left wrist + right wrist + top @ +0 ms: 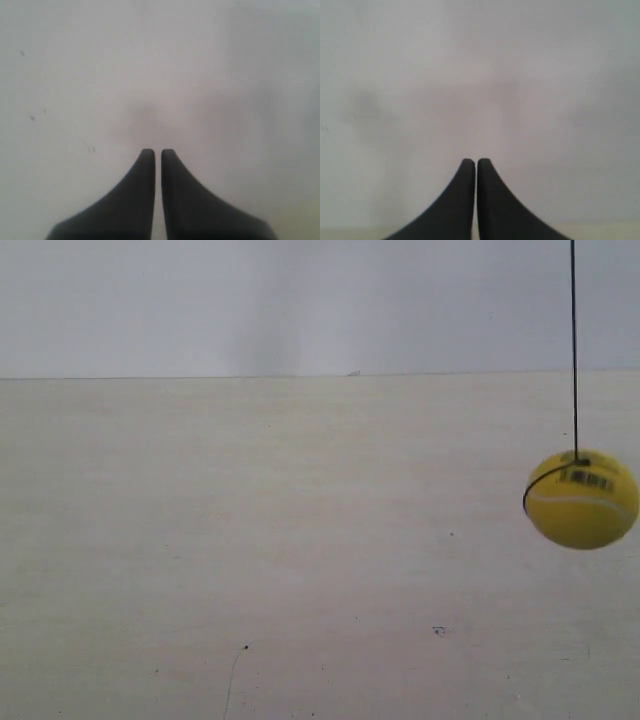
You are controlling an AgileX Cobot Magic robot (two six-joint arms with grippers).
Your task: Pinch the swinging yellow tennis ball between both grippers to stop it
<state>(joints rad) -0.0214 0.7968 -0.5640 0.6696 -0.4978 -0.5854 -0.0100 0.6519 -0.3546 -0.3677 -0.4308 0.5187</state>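
Note:
The yellow tennis ball [582, 499] hangs on a thin dark string [574, 350] at the far right of the exterior view, above the pale tabletop. A white seam and a small printed label show on it. No arm or gripper appears in the exterior view. In the left wrist view my left gripper [157, 151] is shut, its two black tapered fingers nearly touching, with nothing between them. In the right wrist view my right gripper [475, 161] is shut too, empty. Neither wrist view shows the ball.
The light wooden table [300, 540] fills the lower exterior view, with a grey wall [300, 300] behind it. A few small dark specks mark the tabletop [438, 630]. Both wrist views face a plain pale surface.

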